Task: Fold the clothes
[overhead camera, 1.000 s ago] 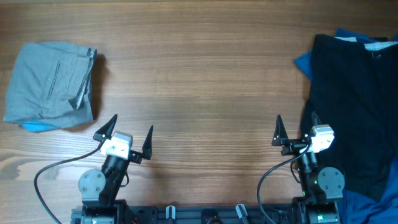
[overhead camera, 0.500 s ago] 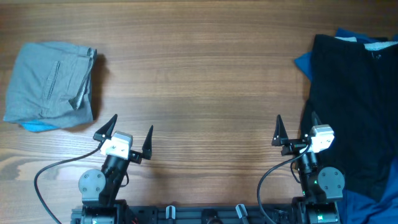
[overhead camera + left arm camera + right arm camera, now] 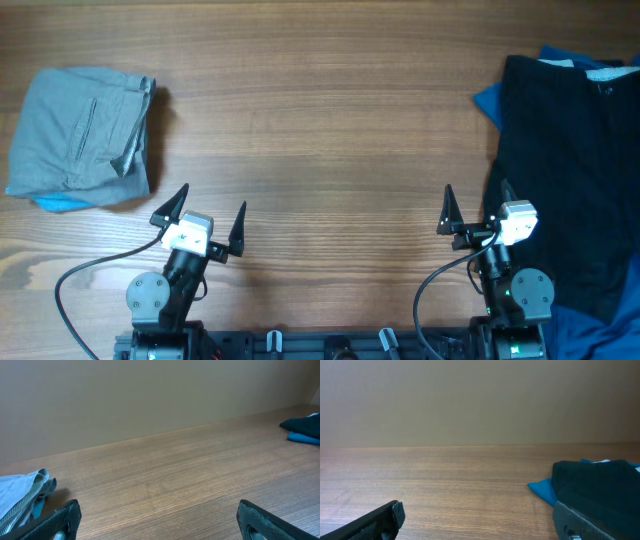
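A folded grey garment (image 3: 82,135) lies at the left of the table on top of a blue one (image 3: 58,203); its edge shows in the left wrist view (image 3: 22,495). A black garment (image 3: 570,170) lies spread at the right over a blue garment (image 3: 488,98), and both show in the right wrist view (image 3: 592,485). My left gripper (image 3: 205,222) is open and empty at the front left (image 3: 157,520). My right gripper (image 3: 476,215) is open and empty at the front right, its right finger by the black garment's edge (image 3: 477,517).
The wooden table (image 3: 320,150) stretches between the two piles. A plain wall (image 3: 150,395) stands behind the table's far edge. Cables (image 3: 80,275) run by the arm bases at the front edge.
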